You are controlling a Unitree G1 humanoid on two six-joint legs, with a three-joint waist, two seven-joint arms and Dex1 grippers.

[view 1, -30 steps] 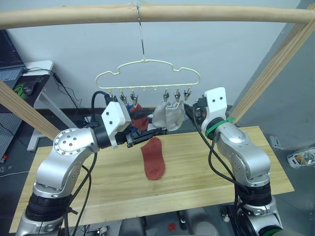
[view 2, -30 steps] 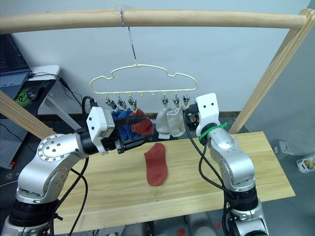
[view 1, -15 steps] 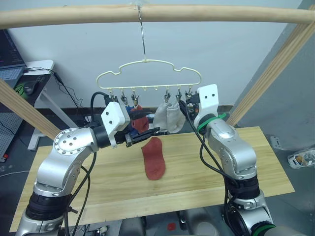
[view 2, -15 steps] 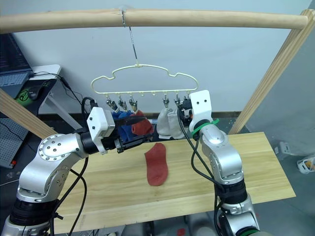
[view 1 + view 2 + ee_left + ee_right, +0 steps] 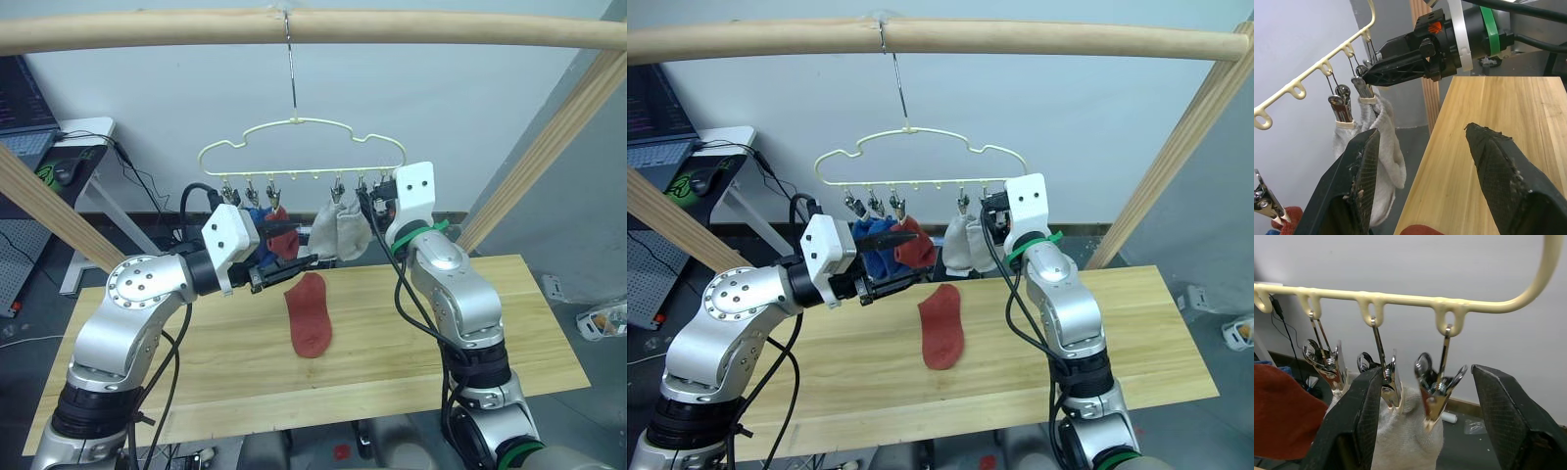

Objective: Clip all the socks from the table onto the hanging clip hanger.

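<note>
Your right gripper (image 5: 1432, 396) brackets the hanger's (image 5: 304, 125) end clip (image 5: 1437, 391), fingers apart; left gripper (image 5: 294, 262) spread, empty, over the table's (image 5: 392, 343) far edge.

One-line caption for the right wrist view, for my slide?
Open right gripper at the clip hanger, clips between its fingers.

The two bright blue knit socks (image 5: 874, 247), left of centre in the right eye view, hang mostly behind the left arm's white wrist housing (image 5: 823, 257). The thick round wooden pole (image 5: 313, 26) runs off both side edges. In the left wrist view, a rust red knit sock (image 5: 1420, 229) is cut by the bottom edge.
</note>
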